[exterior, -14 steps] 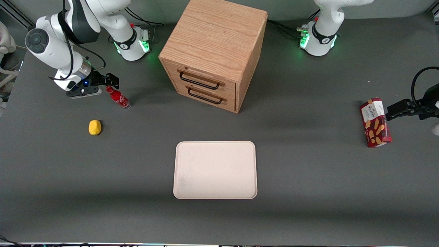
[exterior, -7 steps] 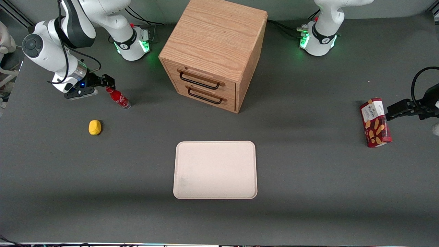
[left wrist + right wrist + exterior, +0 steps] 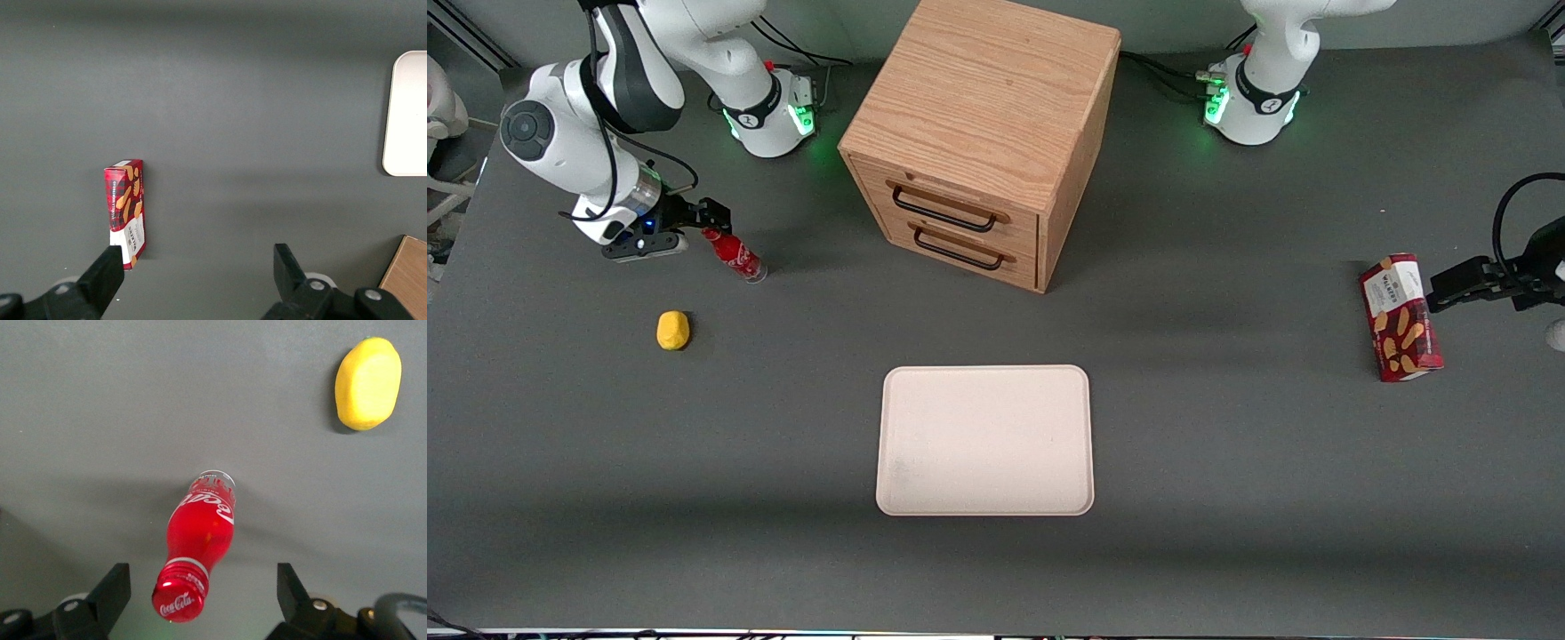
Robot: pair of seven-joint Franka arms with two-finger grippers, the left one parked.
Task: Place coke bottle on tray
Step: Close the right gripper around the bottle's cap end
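Observation:
The coke bottle [image 3: 735,252], small and red with a red cap and white script, stands on the dark table near the working arm's end; it also shows in the right wrist view [image 3: 200,540]. My right gripper [image 3: 704,220] hovers above the bottle's cap, open, with the cap between the spread fingers [image 3: 113,590] and touching neither. The gripper's midpoint in the wrist view [image 3: 203,593] lies by the cap. The pale pinkish-beige tray [image 3: 984,440] lies flat and bare, nearer the front camera, mid-table.
A yellow lemon-like object [image 3: 673,330] lies near the bottle, nearer the camera, also in the right wrist view [image 3: 368,383]. A wooden two-drawer cabinet [image 3: 983,138] stands mid-table. A red biscuit box [image 3: 1400,317] lies toward the parked arm's end.
My right gripper shifted slightly back and forth above the bottle's cap, staying open. The bottle has not moved.

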